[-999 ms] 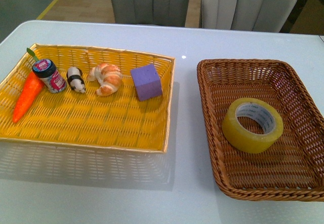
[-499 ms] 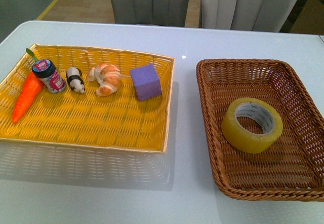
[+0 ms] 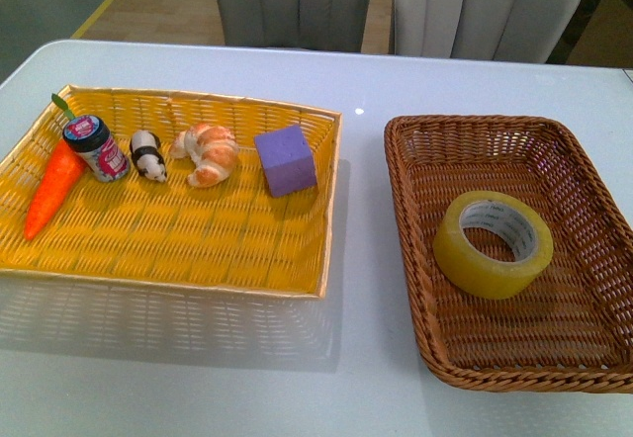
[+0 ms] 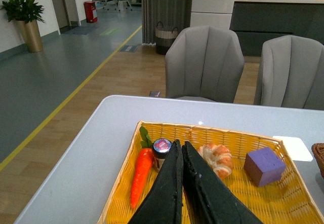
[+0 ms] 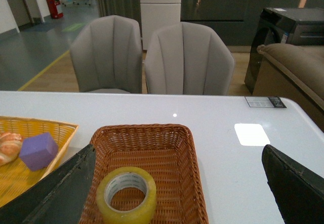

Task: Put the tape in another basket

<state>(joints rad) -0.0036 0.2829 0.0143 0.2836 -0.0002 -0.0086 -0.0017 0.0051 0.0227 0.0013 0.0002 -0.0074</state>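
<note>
The yellowish tape roll (image 3: 493,243) with a white printed core lies flat inside the dark brown wicker basket (image 3: 415,145) on the right of the white table. It also shows in the right wrist view (image 5: 126,195), inside the brown basket (image 5: 167,135). My right gripper (image 5: 177,171) is open and empty, raised above the table, its black fingers (image 5: 296,188) spread wide to either side of the basket. My left gripper (image 4: 179,150) is shut and empty, above the yellow tray-basket (image 4: 238,140). Neither arm shows in the front view.
The yellow tray-basket (image 3: 326,210) on the left holds a toy carrot (image 3: 54,188), a small jar (image 3: 96,146), a panda figure (image 3: 148,155), a croissant (image 3: 206,153) and a purple cube (image 3: 286,160). Grey chairs (image 3: 485,7) stand behind the table.
</note>
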